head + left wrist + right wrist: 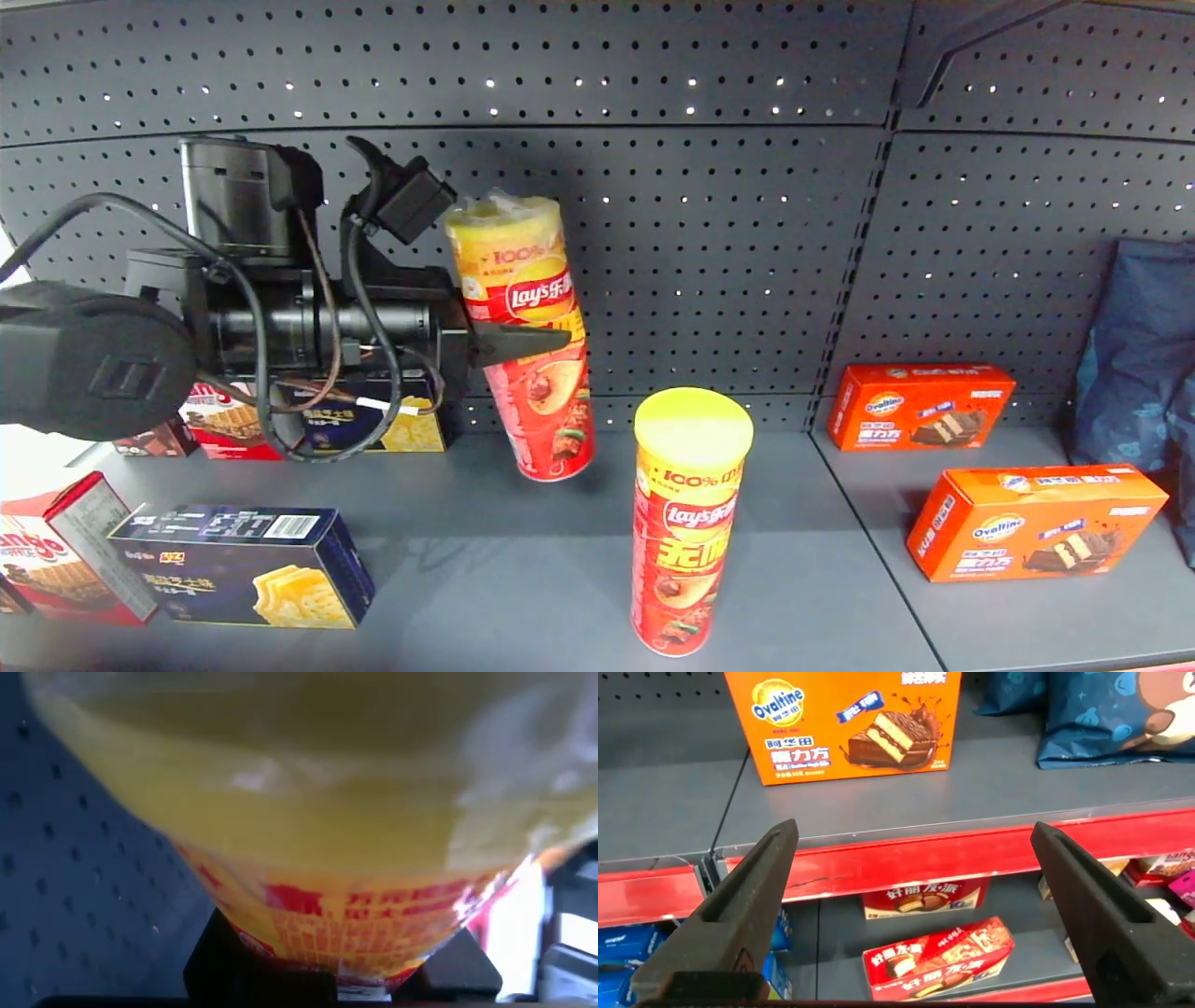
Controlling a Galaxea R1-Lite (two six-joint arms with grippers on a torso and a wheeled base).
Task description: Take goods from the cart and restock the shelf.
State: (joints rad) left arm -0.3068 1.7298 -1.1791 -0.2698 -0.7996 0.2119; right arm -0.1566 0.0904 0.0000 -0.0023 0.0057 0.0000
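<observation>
My left gripper is clamped across the middle of a chip can, left of centre in the head view, with one dark finger lying over the label. The can is tilted, its yellow lid leaning toward the upper left and its base toward the lower right. The base hangs low over the rear of the shelf; I cannot tell whether it touches. In the left wrist view the lid end of the can looms close over my fingers.

My right gripper is spread wide and holds nothing. Beyond it are a red shelf edge and an orange box.

In the head view a second chip can stands upright on the shelf, lower right of the held one and near it. A dark blue box lies at lower left, and two orange boxes sit at right.

The risks, as I judge them:
- **Tipping:** if I release at this lean, the can lands on its rim and may fall or roll.
- **Knocking the neighbour:** any swing toward the lower right could topple the standing can.
- **Slipping:** the wall is smooth and round, so the can may twist in my grip as I straighten it.
- **Catching the lid:** it could hit the pegboard behind.
</observation>
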